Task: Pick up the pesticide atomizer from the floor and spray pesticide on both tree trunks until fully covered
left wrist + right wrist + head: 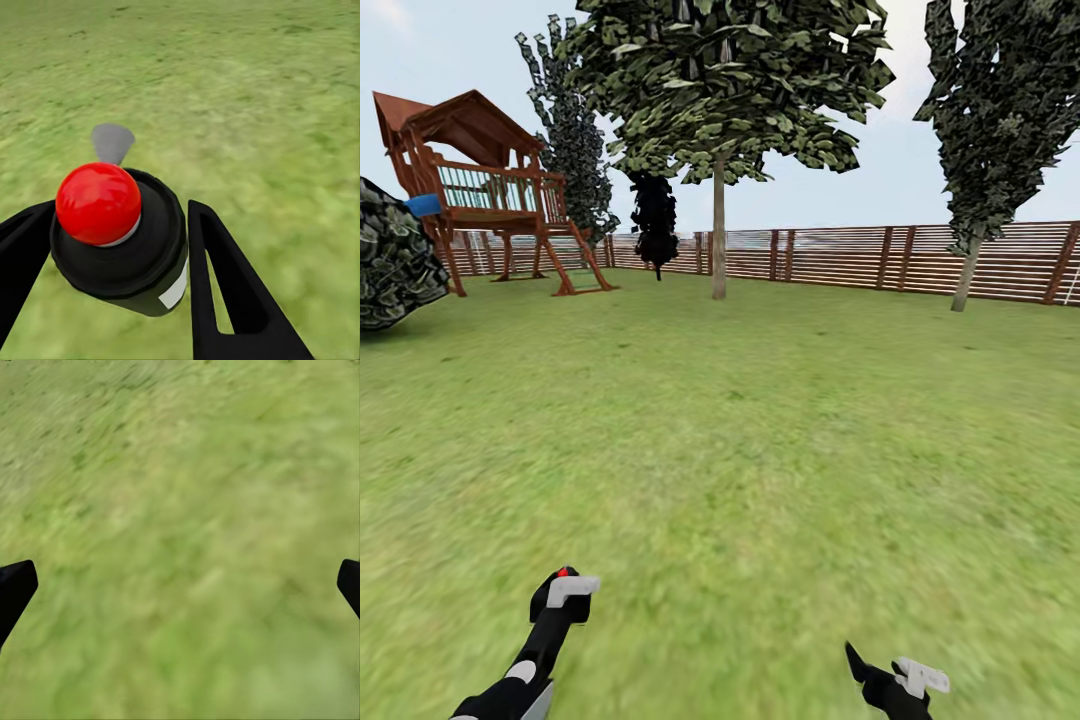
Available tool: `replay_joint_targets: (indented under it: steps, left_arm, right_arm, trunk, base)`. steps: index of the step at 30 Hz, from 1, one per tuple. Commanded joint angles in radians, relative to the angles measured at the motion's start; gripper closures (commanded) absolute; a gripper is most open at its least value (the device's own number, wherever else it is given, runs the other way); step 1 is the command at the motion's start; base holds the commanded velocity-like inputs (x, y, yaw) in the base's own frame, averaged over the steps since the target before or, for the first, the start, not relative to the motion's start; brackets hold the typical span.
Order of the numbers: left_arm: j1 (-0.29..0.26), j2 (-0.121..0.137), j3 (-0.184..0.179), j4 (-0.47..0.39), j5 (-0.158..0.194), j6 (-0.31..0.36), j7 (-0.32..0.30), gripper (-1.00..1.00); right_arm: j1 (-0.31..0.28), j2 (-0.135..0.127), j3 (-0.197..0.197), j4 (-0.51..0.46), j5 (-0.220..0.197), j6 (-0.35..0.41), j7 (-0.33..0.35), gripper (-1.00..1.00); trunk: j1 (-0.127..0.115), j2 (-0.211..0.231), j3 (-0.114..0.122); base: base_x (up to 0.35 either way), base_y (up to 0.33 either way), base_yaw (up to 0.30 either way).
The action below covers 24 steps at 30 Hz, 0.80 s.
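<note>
Left gripper clamped on the small black pesticide atomizer with the glossy red ball top, fingers pressed to both sides of its body; in head view it sits low left over the green grass lawn. Right gripper spread wide, nothing between the tips, grass below. Ahead: grey-brown straight tree trunk near the brown slatted wooden fence, second leaning trunk far right, red-brown wooden playset at left.
</note>
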Motion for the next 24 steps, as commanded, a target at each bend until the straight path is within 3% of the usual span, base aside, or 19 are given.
replay_joint_targets:
  steps: [1, 24]
  left_arm:
    - [0.0, 0.0, 0.0, 0.0, 0.0, 0.0, 0.0, 1.0]
    - [0.0, 0.0, 0.0, 0.0, 0.0, 0.0, 0.0, 1.0]
  right_arm:
    - [0.0, 0.0, 0.0, 0.0, 0.0, 0.0, 0.0, -1.0]
    - [0.0, 0.0, 0.0, 0.0, 0.0, 0.0, 0.0, -1.0]
  trunk:
    - [0.0, 0.0, 0.0]
    - [0.0, 0.0, 0.0]
  base:
    - [0.329, 0.0, 0.0]
    - [0.329, 0.0, 0.0]
